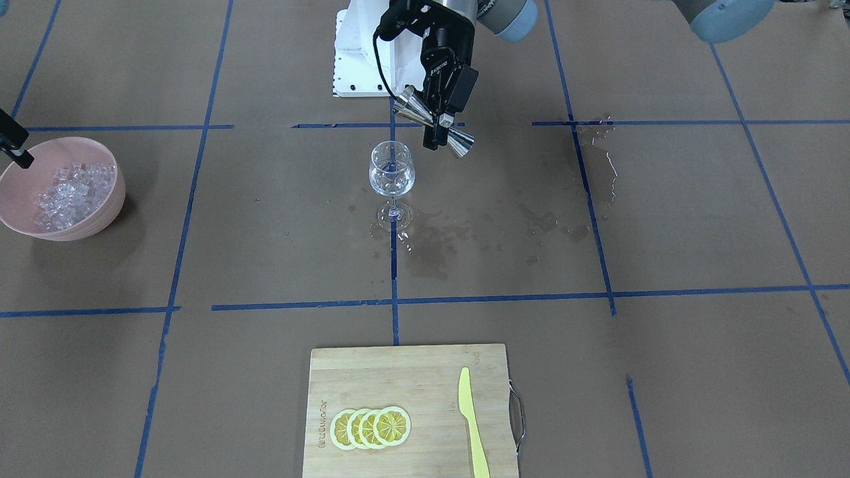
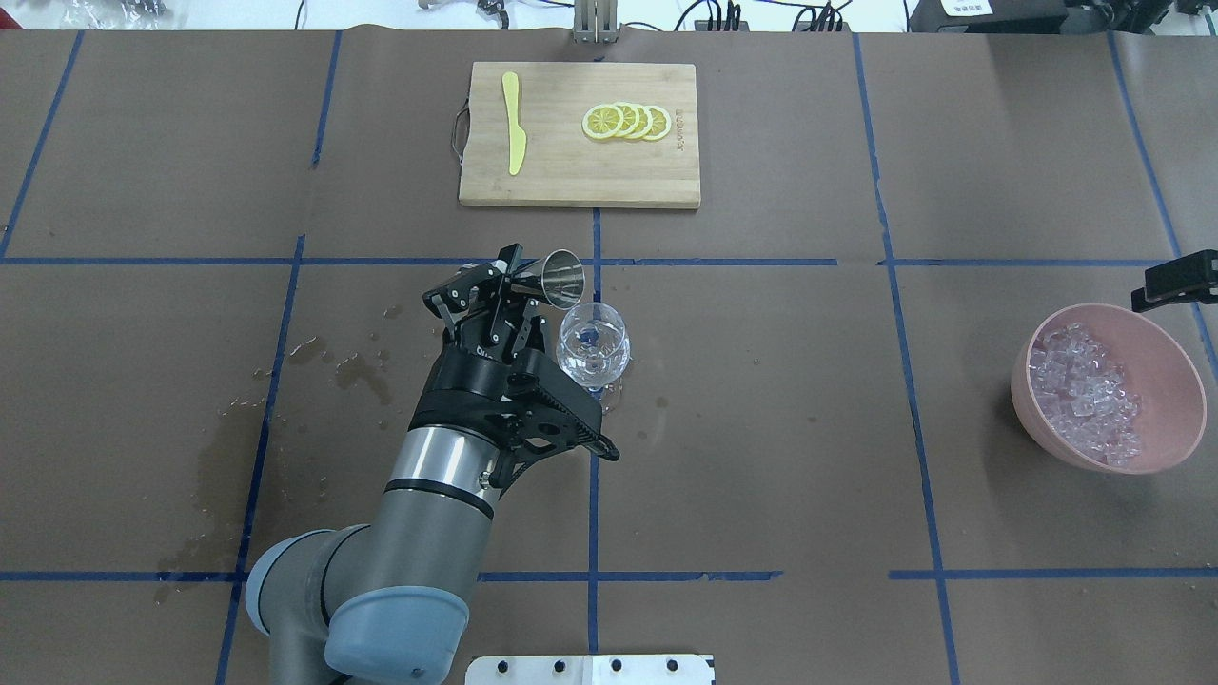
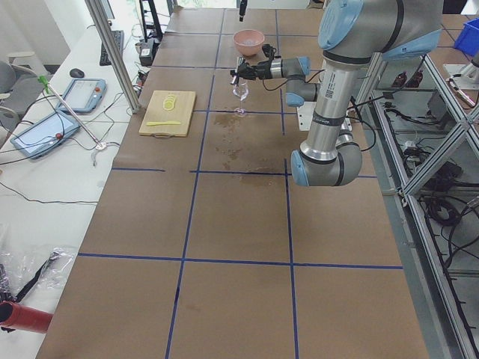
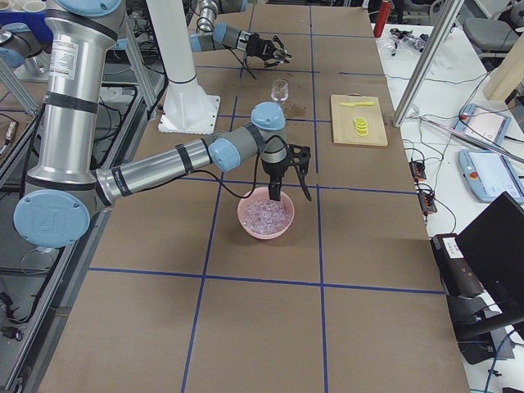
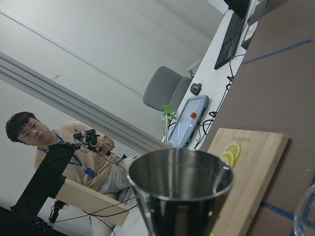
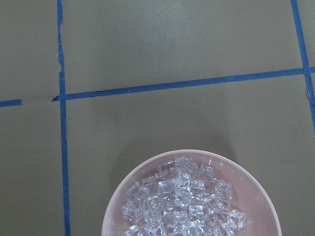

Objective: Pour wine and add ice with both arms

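Right hand [image 2: 1180, 281] — mostly off-frame

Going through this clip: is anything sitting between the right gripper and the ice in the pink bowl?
Nothing visible is in the way. The right gripper hangs over the pink bowl, and the ice lies uncovered in it with only open air between them.

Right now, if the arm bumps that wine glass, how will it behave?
The glass would probably tip easily: it has a tall bowl on a thin stem and a small foot. It looks thin and clear, so it is likely fragile. The table around its foot is wet, so it may also slide.
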`<action>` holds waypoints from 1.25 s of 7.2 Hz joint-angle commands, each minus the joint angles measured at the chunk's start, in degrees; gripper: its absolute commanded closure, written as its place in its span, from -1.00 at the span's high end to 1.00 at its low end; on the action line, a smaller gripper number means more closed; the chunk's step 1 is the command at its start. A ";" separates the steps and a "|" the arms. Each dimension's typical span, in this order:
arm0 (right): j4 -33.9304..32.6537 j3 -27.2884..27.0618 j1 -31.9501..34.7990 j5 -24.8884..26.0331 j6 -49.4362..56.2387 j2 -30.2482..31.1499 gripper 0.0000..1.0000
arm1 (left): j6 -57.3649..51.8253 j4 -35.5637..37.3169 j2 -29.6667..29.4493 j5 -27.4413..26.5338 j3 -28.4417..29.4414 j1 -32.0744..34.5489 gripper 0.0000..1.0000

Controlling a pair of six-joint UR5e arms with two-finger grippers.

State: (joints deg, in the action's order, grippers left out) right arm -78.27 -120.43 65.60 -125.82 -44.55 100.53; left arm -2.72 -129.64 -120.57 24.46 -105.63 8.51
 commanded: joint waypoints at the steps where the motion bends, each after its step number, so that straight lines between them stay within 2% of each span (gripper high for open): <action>1: 2.76 0.28 -2.75 3.01 -0.80 1.59 1.00 | 6.39 -3.94 0.16 0.06 -0.63 0.46 -1.00; 3: 7.92 2.11 -5.22 5.49 -0.80 3.62 1.00 | 14.01 -7.54 0.86 0.07 -0.81 0.81 -1.00; 5: 8.39 2.83 -7.84 8.20 -1.15 3.62 1.00 | 25.34 -7.55 0.95 0.15 -1.51 0.99 -1.00; 6: 8.48 3.00 -9.08 8.39 -1.93 3.62 1.00 | 26.17 -7.64 0.95 0.24 -2.12 1.16 -1.00; 9: 8.48 3.88 -13.65 11.64 -4.05 3.62 1.00 | 40.04 -7.82 2.87 1.74 -2.82 1.25 -1.00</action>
State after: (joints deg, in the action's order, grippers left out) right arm -69.82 -117.15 53.37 -115.37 -48.11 104.15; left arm 32.28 -137.32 -118.91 25.78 -108.05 9.71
